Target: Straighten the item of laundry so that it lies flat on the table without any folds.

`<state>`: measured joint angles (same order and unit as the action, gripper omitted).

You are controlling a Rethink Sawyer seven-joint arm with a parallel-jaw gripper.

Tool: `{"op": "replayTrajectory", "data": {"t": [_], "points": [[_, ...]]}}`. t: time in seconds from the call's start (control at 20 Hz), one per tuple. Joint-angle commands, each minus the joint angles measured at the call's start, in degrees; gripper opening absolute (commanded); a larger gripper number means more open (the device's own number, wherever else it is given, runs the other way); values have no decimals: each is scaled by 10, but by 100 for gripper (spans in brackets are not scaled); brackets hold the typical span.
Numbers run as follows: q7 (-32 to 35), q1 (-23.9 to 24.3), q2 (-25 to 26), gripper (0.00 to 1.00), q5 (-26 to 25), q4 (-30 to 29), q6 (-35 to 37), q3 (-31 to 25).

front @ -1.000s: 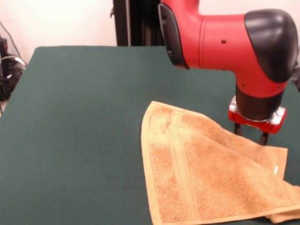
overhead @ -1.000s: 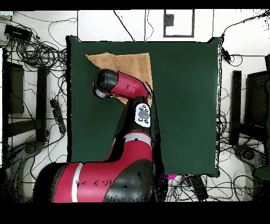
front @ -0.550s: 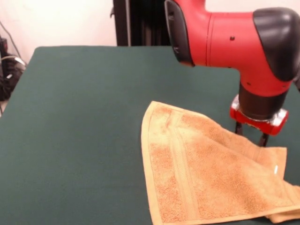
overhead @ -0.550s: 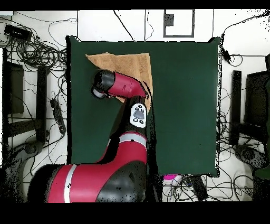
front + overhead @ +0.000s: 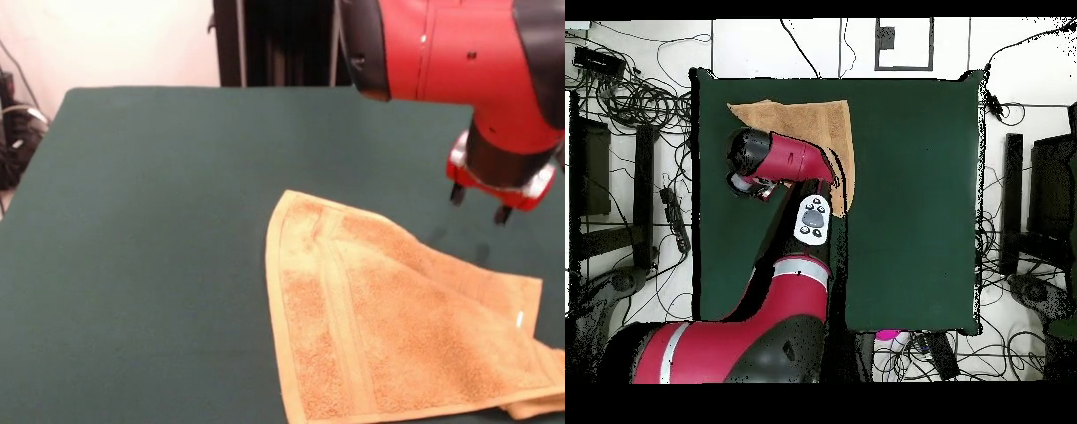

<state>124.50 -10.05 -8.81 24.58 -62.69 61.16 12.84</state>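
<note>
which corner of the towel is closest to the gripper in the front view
The far right corner of the towel, next to the small white tag. The gripper hangs above and behind it; the rounded far left corner and both near corners lie farther away.

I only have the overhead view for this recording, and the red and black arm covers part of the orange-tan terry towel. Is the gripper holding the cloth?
Observer: No. The front view shows the gripper open and empty, raised off the dark green table and not touching the orange-tan terry towel.
Operator: Does the towel lie flat?
Observer: Not fully. One corner is doubled under at the front view's lower right.
Operator: Any tag showing?
Observer: Yes, a small white tag sits on the cloth near that folded corner.
</note>
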Motion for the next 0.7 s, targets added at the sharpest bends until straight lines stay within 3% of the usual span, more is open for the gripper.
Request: {"op": "replayTrajectory", "data": {"t": [0.05,0.4,0.7], "points": [[165,-9,-13,100,-6,49,85,1],[168,2,31,100,23,94,-86,-10],[194,4,55,100,19,186,-81,19]]}}
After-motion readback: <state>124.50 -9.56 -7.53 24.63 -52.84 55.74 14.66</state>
